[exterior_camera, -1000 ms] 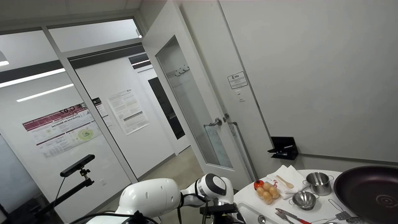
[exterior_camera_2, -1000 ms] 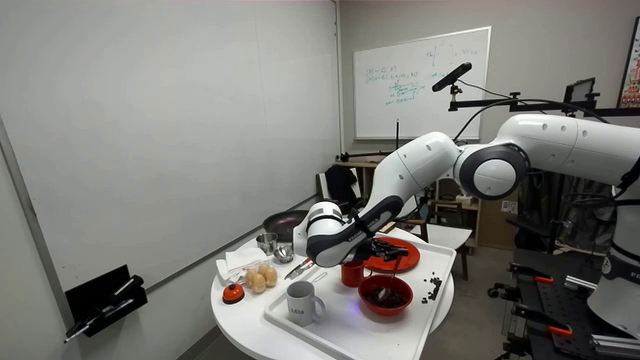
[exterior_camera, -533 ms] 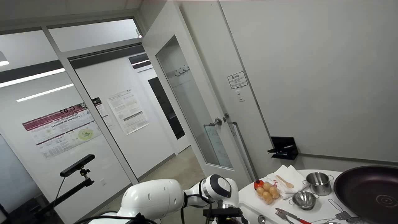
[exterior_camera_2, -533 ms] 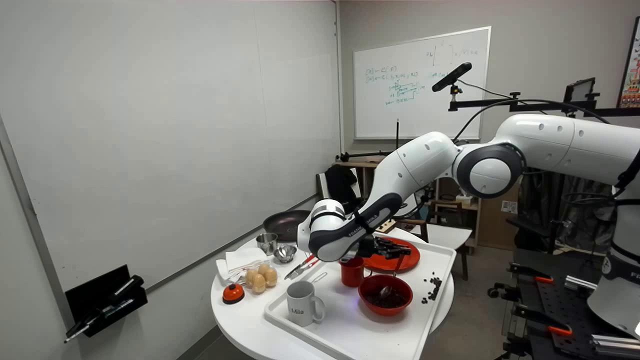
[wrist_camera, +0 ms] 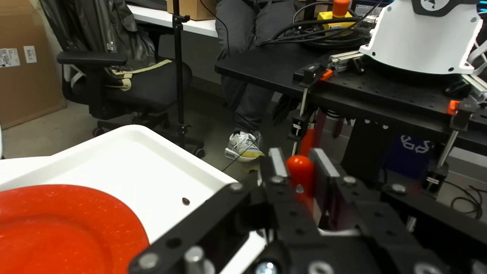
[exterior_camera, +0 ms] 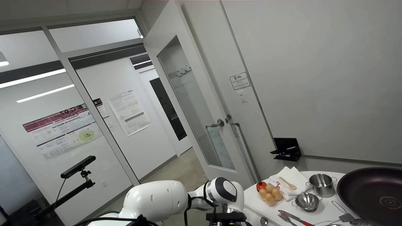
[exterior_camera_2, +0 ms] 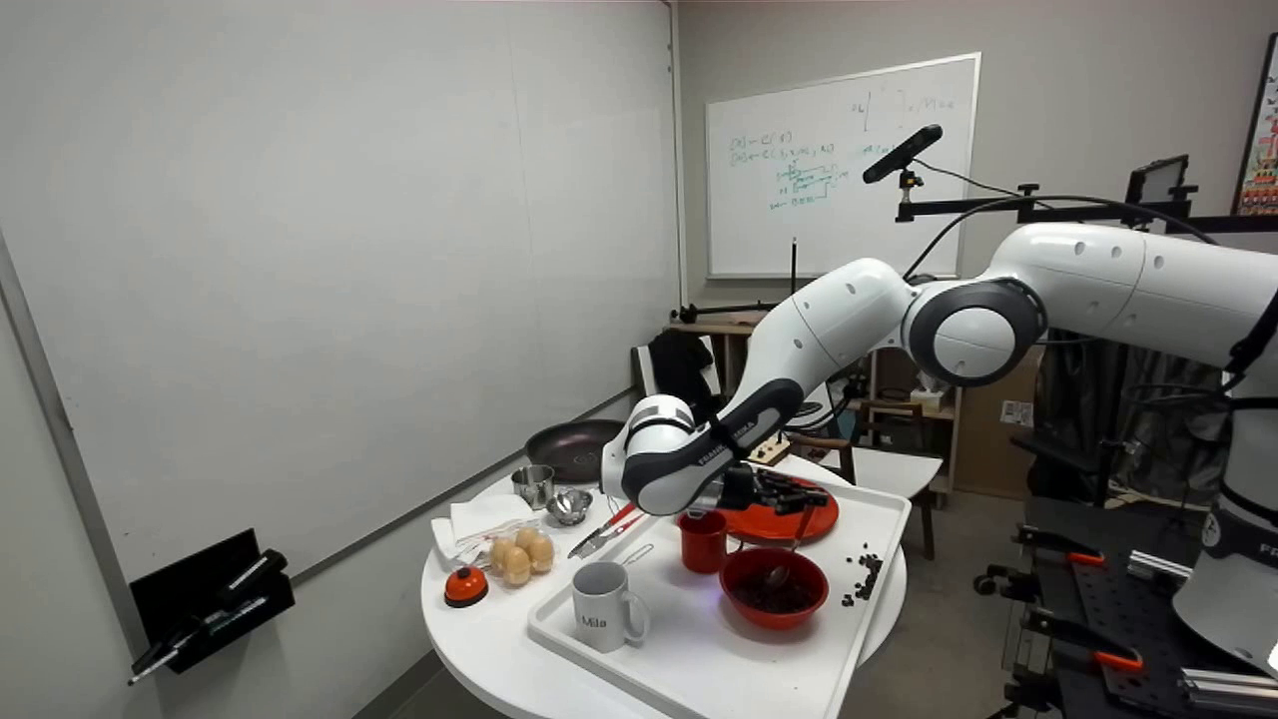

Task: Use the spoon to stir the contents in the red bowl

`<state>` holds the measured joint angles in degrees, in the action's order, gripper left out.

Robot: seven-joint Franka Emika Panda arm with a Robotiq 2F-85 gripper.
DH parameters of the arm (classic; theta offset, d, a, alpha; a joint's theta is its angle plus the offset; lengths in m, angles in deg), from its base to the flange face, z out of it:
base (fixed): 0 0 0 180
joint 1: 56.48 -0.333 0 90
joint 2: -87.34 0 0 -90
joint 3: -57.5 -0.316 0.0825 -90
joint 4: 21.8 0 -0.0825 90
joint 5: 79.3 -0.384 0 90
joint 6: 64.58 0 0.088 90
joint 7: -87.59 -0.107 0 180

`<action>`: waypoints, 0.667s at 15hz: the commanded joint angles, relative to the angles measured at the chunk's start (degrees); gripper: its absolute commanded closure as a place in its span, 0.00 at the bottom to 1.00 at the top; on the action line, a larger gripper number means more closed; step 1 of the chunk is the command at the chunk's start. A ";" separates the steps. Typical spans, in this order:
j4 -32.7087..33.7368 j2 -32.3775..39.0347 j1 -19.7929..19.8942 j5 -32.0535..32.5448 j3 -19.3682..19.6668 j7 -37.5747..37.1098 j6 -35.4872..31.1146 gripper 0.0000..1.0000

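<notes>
My gripper is shut on the red handle of the spoon; the handle's rounded end shows between the two pads in the wrist view. From there the spoon slants down into the red bowl, its metal head resting among the dark contents. How deep the head sits in them I cannot tell. In the wrist view the bowl is out of sight. The gripper is above the bowl's far rim, apart from it.
On the white tray, a red mug is close beside the bowl, a red plate behind it, and a grey mug off to the left. Loose dark pieces lie right of the bowl. A wooden spoon lies on napkins.
In an exterior view the arm and gripper have shifted right. The spoon's head has moved right and toward the bowl's far side, and the bowl has slid slightly right.
</notes>
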<state>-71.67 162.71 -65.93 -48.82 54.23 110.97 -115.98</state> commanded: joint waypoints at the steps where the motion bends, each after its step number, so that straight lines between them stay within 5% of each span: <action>1: -6.42 -4.46 0.18 -1.59 -1.45 -1.74 -0.85 0.91; 10: -11.82 -11.56 -1.12 -0.61 -7.92 -0.38 -5.34 0.91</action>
<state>-79.70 154.74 -66.87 -49.16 47.59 110.94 -119.39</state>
